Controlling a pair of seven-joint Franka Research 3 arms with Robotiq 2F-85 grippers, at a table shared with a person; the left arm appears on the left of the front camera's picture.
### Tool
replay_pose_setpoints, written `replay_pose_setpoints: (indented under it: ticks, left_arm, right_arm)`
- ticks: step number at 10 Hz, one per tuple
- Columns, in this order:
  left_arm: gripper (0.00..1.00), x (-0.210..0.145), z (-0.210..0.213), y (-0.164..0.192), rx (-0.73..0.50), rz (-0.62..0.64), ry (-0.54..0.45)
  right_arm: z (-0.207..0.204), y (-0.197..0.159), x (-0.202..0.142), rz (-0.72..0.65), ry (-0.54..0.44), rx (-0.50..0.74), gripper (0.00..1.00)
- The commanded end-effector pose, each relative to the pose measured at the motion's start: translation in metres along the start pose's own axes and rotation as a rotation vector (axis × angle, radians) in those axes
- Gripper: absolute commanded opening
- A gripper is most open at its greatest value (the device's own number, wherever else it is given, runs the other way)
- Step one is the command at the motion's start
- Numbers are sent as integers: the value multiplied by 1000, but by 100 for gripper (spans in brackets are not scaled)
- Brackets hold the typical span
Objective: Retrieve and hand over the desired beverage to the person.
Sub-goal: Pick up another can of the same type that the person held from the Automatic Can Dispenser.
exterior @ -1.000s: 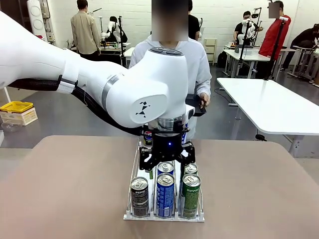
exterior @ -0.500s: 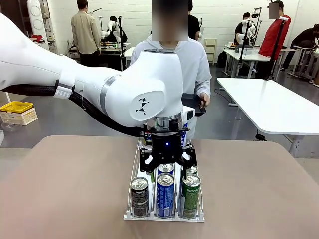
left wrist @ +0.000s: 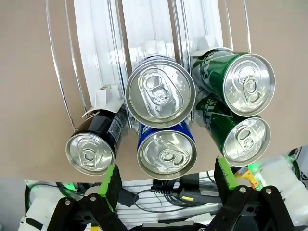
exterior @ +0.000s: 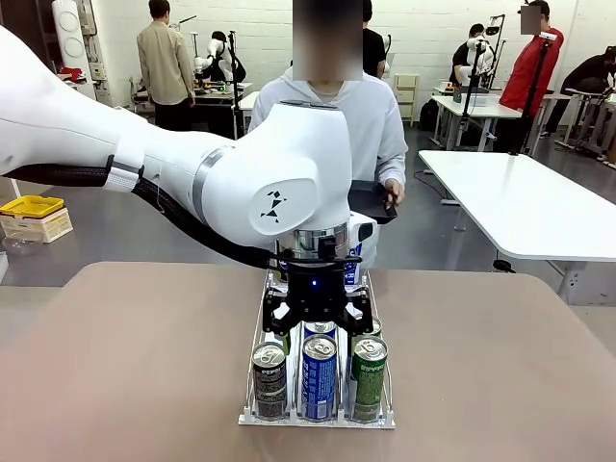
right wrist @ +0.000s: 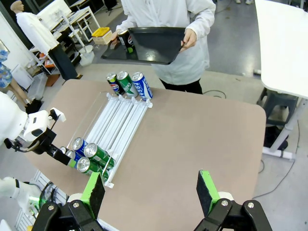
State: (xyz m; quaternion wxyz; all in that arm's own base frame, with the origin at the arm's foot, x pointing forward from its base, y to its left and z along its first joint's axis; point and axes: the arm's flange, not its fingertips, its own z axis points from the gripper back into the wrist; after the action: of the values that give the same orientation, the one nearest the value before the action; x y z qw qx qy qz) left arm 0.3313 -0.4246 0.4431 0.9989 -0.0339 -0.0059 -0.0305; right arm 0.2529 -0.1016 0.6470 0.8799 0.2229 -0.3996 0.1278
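At the near end of the wire rack point(exterior: 289, 421) the cans stand packed together: a black Pepsi can point(exterior: 269, 375) in the left lane, a blue Pepsi can point(exterior: 319, 373) in the middle lane, a green can point(exterior: 369, 375) in the right lane, with more cans touching behind. That crowding is the likely trouble. A descending pad could land on a neighbour's rim or on a lane wire instead of slipping into the gap, tipping a can or shoving the rack along the worktop point(right wrist: 192, 134). Lifting one can might also let the one behind slide down into the fingers. Which drink is wanted I cannot tell, so a wrong pick is possible too. The left gripper point(exterior: 319, 325) hangs straight down just above the rack's middle lane, jaws spread wide and holding nothing, green pads either side of the blue cans; its arm sweeps in from the rack's left. The right gripper point(right wrist: 150, 192) (also spread and empty) hovers high off the rack's right side. Beyond the rack's far end the person point(exterior: 332, 125) waits with a black tray point(exterior: 371, 202).
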Motion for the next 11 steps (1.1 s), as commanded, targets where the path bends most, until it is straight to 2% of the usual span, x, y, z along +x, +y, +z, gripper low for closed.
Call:
replay_pose_setpoints:
  ticks: [1,6,11]
  left_arm:
    - [100,-1,-2,1,11,-31,-13]
    - [100,1,-11,-1,52,-38,-28]
    - [100,5,-18,0,15,-9,-24]
  right_arm:
    - [-2,-1,0,2,-4,23,100]
    - [-2,-1,0,2,-4,23,100]
    - [-2,-1,0,2,-4,23,100]
